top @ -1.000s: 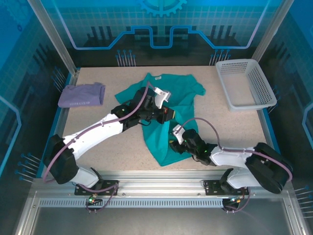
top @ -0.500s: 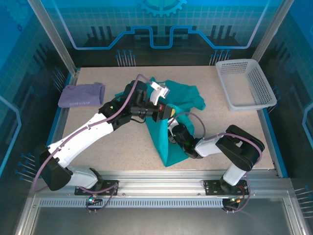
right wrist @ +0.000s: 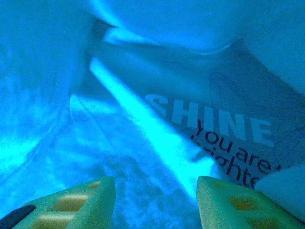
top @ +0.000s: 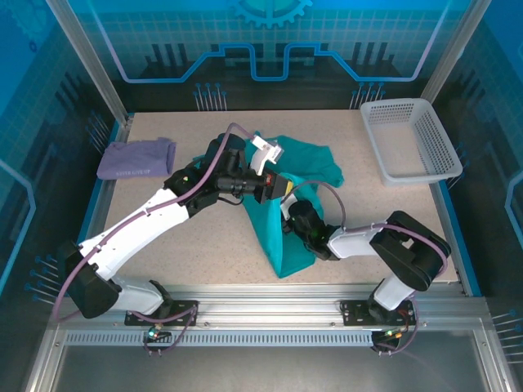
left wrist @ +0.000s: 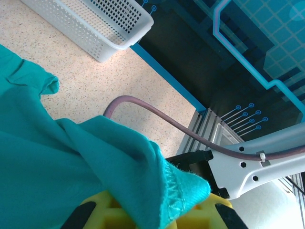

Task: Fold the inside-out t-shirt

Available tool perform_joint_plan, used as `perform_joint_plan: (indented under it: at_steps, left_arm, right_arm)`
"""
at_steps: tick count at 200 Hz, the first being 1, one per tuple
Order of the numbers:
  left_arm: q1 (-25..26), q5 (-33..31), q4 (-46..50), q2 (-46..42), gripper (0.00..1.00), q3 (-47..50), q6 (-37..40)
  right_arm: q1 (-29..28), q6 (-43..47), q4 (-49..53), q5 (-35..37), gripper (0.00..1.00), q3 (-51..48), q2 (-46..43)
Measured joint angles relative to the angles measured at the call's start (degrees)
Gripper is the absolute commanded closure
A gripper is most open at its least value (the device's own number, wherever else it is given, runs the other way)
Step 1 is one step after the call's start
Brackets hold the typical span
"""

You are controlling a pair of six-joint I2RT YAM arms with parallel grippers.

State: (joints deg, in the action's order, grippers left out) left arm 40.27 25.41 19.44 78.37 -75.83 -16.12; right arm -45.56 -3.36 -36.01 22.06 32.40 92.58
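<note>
Since a second ago, the left end effector (top: 282, 189) has risen, bunching the teal inside-out t-shirt (top: 282, 245); it is clamped on a hem fold. The right end effector (right wrist: 156, 188) is under the cloth, jaws apart, holding nothing. The t-shirt lies on the counter (top: 392, 212) left of the white basket (top: 441, 143). A purple garment (top: 135, 158) lies farther left.

Twin robot arms, the left arm (top: 155, 216) and the right arm (top: 359, 242), wore white shells broken by black joints. A purple cable (left wrist: 157, 114) looped along each, and ribbed yellow pads (right wrist: 81, 202) faced the jaws.
</note>
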Motion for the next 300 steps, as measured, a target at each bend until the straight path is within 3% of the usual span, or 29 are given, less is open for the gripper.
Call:
perform_joint_plan:
  at_steps: [44, 103, 151, 173, 241, 252, 261, 300]
  left_arm:
    - [0.0, 0.24, 0.0, -0.02, 1.0, -0.15, 0.0]
    - [-0.07, 1.29, -0.2, -1.03, 1.0, -3.98, -0.02]
    - [-0.28, 1.2, -0.04, -2.78, 1.0, -10.21, 0.24]
    - [-0.39, 0.9, -0.04, -3.8, 1.0, -12.13, 0.94]
    - [-2.47, -2.47, 0.42, -3.98, 1.0, -14.45, 1.53]
    - [-3.02, -3.21, 0.37, -3.98, 1.0, -14.45, 1.51]
    - [-3.52, -3.8, 0.2, -4.04, 1.0, -14.45, 1.46]
    - [-6.43, -9.38, -1.81, -6.8, 1.0, -12.87, 0.76]
  right_arm:
    - [1.99, -0.11, 1.79, 3.08, 0.44, 7.82, 5.38]
    - [3.85, -2.29, 12.63, 7.37, 0.38, 18.08, 12.44]
    - [4.87, -4.92, 20.87, 7.54, 0.31, 21.14, 14.01]
    - [4.92, -5.66, 24.04, 7.52, 0.21, 23.23, 14.58]
    - [5.29, -7.63, 33.83, 6.19, 0.19, 27.74, 17.75]
    - [5.42, -8.07, 35.01, 5.88, 0.22, 28.5, 17.86]
    - [5.64, -8.33, 36.74, 5.27, 0.31, 29.38, 17.97]
    - [6.71, -7.96, 42.32, -0.5, 0.92, 32.74, 19.32]
